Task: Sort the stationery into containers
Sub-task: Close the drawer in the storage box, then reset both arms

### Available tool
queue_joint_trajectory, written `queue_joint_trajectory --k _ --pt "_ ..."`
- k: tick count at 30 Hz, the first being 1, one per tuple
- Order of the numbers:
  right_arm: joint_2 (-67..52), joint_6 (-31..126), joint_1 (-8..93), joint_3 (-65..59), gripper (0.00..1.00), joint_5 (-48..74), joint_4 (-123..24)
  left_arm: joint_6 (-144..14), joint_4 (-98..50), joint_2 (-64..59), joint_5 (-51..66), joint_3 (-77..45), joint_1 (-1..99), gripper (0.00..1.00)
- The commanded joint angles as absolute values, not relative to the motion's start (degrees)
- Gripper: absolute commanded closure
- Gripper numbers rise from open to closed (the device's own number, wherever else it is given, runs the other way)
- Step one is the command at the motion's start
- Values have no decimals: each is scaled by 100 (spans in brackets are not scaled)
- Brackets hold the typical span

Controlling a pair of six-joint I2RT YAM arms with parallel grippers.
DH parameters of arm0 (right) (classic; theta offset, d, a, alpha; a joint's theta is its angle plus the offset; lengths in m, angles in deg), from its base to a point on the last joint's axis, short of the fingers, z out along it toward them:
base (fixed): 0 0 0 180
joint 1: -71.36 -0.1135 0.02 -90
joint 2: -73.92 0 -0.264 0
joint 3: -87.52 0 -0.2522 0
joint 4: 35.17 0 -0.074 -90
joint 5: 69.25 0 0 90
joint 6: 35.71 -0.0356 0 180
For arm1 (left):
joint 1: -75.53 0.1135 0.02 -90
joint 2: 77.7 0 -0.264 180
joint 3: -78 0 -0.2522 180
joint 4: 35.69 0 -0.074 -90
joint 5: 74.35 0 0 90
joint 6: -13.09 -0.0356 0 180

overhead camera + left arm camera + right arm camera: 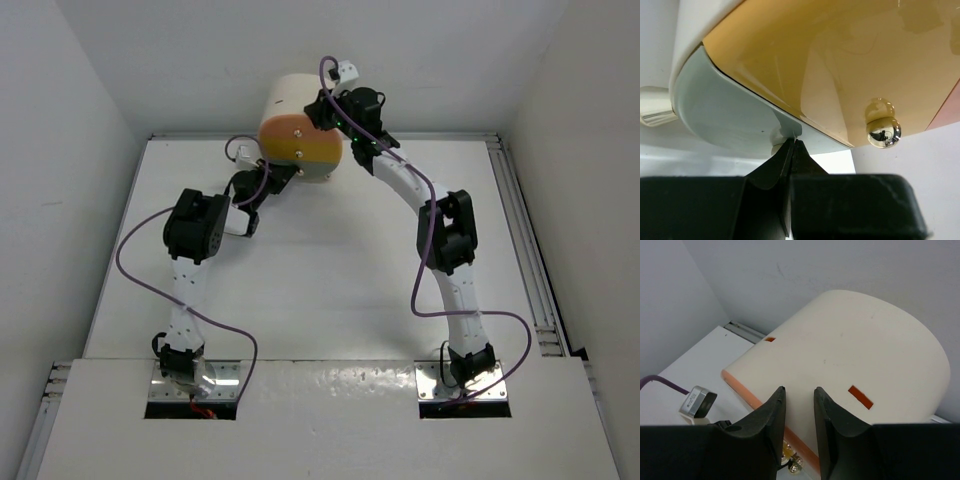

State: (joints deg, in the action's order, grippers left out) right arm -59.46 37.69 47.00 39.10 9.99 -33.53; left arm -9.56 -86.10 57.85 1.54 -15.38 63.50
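Note:
The cream arch-topped cabinet (290,100) stands at the far middle of the table, with its orange-yellow drawer front (300,152) facing me. My left gripper (270,180) is shut, and its tips (792,143) are at the knob of the cabinet's grey-green drawer under the orange-yellow drawer (840,65) with its brass knob (882,130). I see nothing between the jaws. My right gripper (325,102) hangs over the cabinet top (855,350), jaws a little apart and empty (799,390). No pens or capsule pieces are in view.
A peach drawer edge (950,112) shows at the right of the left wrist view, and a peach rim (742,390) runs along the cabinet front. Grey walls close in behind and beside the cabinet. A rail (520,230) runs along the table's right side.

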Motion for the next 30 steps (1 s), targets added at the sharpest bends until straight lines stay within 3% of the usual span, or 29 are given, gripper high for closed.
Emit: queue_joint_trajectory --k 1,6,9,10,13,15,16,18,20,23,26,30 --pt "-5897 3662 4692 3791 71 827 -3355 -1011 -9057 5810 203 -1527 6217 94" --pt "-5476 3662 4666 3572 67 915 -3311 -1345 -9014 4871 106 -2379 6261 94" --pt "-4977 3819 4666 3353 58 1038 -3407 -1897 -8734 3949 -147 -3196 6366 93" --pt "-4835 3881 4657 3308 47 1090 -3460 -1995 -8532 3476 -262 -3260 6410 92" --pt "-4185 4136 4674 3062 29 1327 -3846 -2714 -5538 2719 -824 -2866 6656 73" --pt "-3563 4365 4692 2720 24 1555 -4408 -3790 -4362 2323 -1280 -2437 6779 51" --pt "-3324 4435 4727 2597 21 1600 -4636 -4224 -3077 2233 -1387 -2243 6832 33" --pt "-2858 4567 4789 2105 14 1618 -5567 -5433 -1848 1901 -1310 -1856 6902 0" --pt "-2199 4603 4973 1510 2 1531 -6530 -6316 -493 1723 -1047 -1705 6903 0" --pt "-1022 4629 5324 368 1 1233 -6933 -7224 363 1363 -799 -1818 7191 0" --pt "233 4927 5562 -1687 1 1170 -7045 -7471 443 889 -660 -2266 7368 0" --pt "1239 4945 6062 -2834 1 1091 -7450 -7665 365 371 -325 -2688 7421 0"
